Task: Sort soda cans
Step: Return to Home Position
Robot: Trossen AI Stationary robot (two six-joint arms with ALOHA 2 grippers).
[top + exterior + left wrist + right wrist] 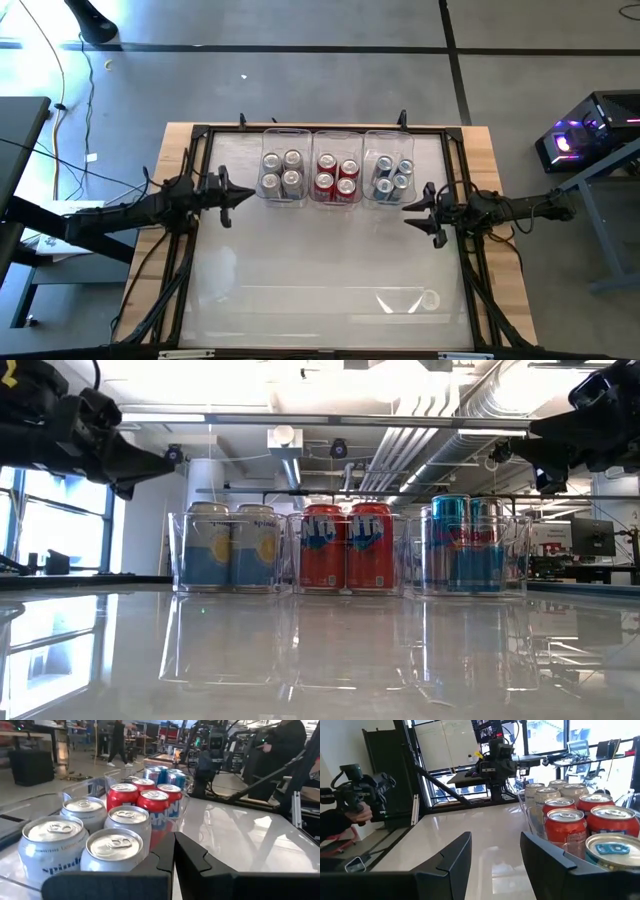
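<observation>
Left gripper [246, 196]: fingers [195, 862] closed to a thin slit, holding nothing. Tips point toward 3 o'clock, raised off the tabletop [320, 270], just at the 9 o'clock side of the left bin [285, 131].

Right gripper [408, 207]: fingers [452, 857] partly open, nothing between them. Tips point toward 9 o'clock, also raised, just at the 3 o'clock side of the right bin [390, 132].

Three clear bins stand side by side in a row at 12 o'clock on the tabletop, four upright cans in each:
- Silver-grey cans [281, 172] are in the left bin, at about 11 o'clock.
- Red cans [336, 176] are in the middle bin [337, 132], at 12 o'clock.
- Blue cans [392, 176] are in the right bin, at about 1 o'clock.

Both arms reach in from the 9 and 3 o'clock edges.
</observation>
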